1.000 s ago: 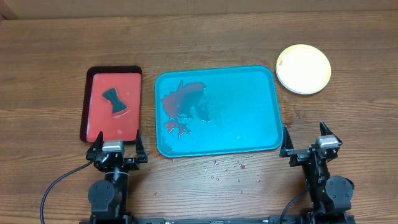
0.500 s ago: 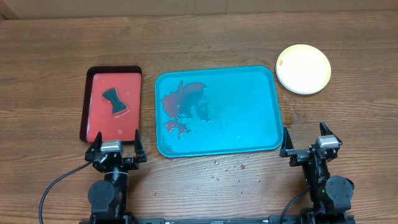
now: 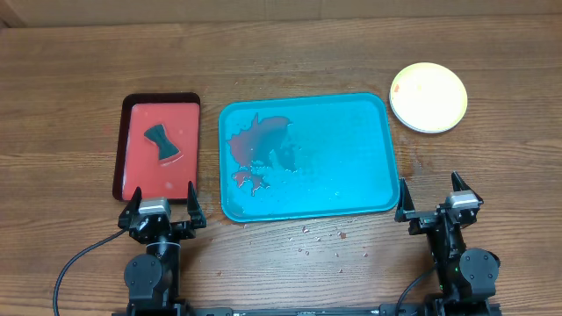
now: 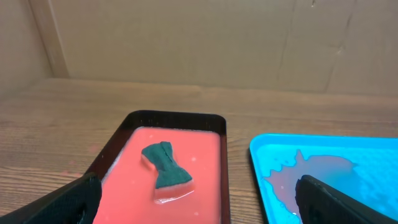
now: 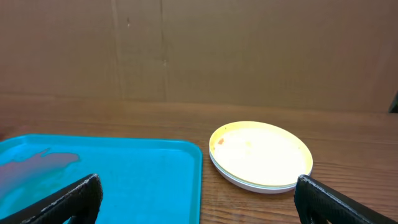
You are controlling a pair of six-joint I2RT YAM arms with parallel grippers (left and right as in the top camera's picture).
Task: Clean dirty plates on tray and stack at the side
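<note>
The turquoise tray lies mid-table with a red smear and wet patches on its left part; no plate is on it. The plates stand stacked at the far right of the table, yellow-green on top with a white rim under it; the light blue one is hidden. The stack also shows in the right wrist view, beside the tray. My left gripper is open and empty at the front left. My right gripper is open and empty at the front right, below the stack.
A red tray with a dark rim lies left of the turquoise tray and holds a dark green sponge in reddish liquid; the sponge also shows in the left wrist view. Small crumbs are scattered in front of the turquoise tray.
The left gripper has shifted very slightly to the left. Nothing else has moved.
</note>
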